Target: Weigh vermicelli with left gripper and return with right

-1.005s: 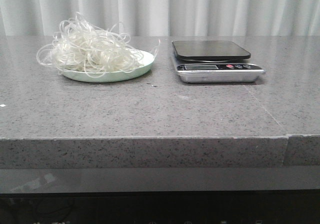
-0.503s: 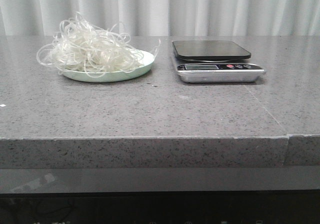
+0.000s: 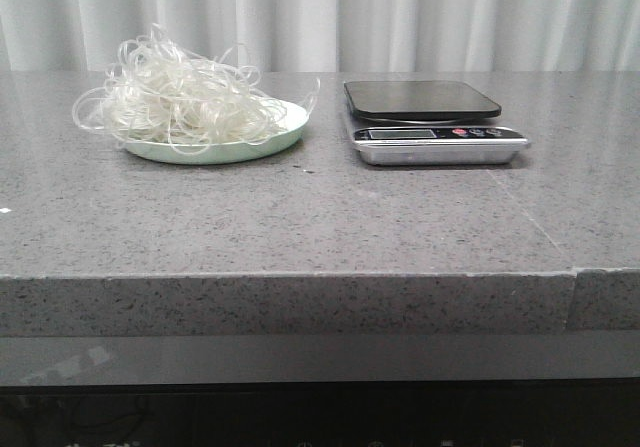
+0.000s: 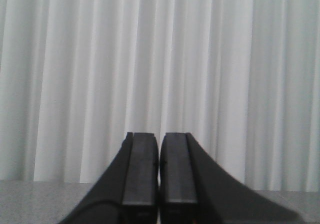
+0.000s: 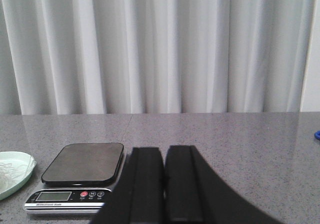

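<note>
Grey speckled counter, both claws clenched and empty, nothing lifted yet.

Nearest the lens in each wrist view, the left claw point(image 4: 159, 184) and the right claw point(image 5: 164, 189) sit at the bottom centre with fingers pressed together on nothing, both aimed level at the white curtain point(image 3: 420, 17), which reads as a parked pose before the first reach. Farther back on the counter point(image 3: 300, 227), the vermicelli point(image 3: 180, 102) lies heaped on its pale green plate point(image 3: 285, 132) at the upper left of the front view, well apart from either claw. The scale point(image 3: 430, 122) stands at upper centre-right, just beside the plate, its dark platform bare, so the weighing step seems not yet begun.
</note>
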Robot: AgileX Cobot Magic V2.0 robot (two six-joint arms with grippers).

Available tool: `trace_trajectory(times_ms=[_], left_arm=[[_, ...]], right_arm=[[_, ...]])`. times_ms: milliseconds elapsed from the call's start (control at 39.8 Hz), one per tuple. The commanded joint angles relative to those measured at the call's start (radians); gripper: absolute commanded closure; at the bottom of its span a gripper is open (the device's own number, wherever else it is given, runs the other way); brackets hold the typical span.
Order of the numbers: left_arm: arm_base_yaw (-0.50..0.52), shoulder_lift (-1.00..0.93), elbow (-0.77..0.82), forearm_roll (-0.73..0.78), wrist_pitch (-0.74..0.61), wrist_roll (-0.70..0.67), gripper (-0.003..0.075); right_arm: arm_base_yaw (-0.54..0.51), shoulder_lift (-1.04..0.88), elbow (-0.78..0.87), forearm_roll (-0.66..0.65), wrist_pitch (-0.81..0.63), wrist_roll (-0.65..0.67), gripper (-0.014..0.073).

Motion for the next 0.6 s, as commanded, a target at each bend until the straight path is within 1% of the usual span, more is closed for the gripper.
trace_trajectory(times_ms=[0,126,226,452,578], left_arm=[[-0.001,0.079,-0.127,-0.006,0.04,-0.006,0.0566],[-0.001,0.174,-0.253,-0.004,0.18,0.0,0.0566],[-0.001,0.25,-0.32,-0.004,0.283,0.0,0.0566],[-0.001,0.379,-0.336,-0.004,0.418,0.0,0.0566],[-0.001,0.431,-0.33,-0.004,0.447,0.0,0.0566]], right_arm=[[-0.007,0.103,-0.11,0.002,-0.002,-0.002,0.0429],[-0.007,0.221,-0.225,0.002,0.098,-0.002,0.0429],[-0.007,0.301,-0.274,0.002,0.16,-0.002,0.0429],[-0.007,0.436,-0.283,0.002,0.236,-0.002,0.0429],[-0.007,0.486,-0.283,0.002,0.277,-0.002,0.0429]])
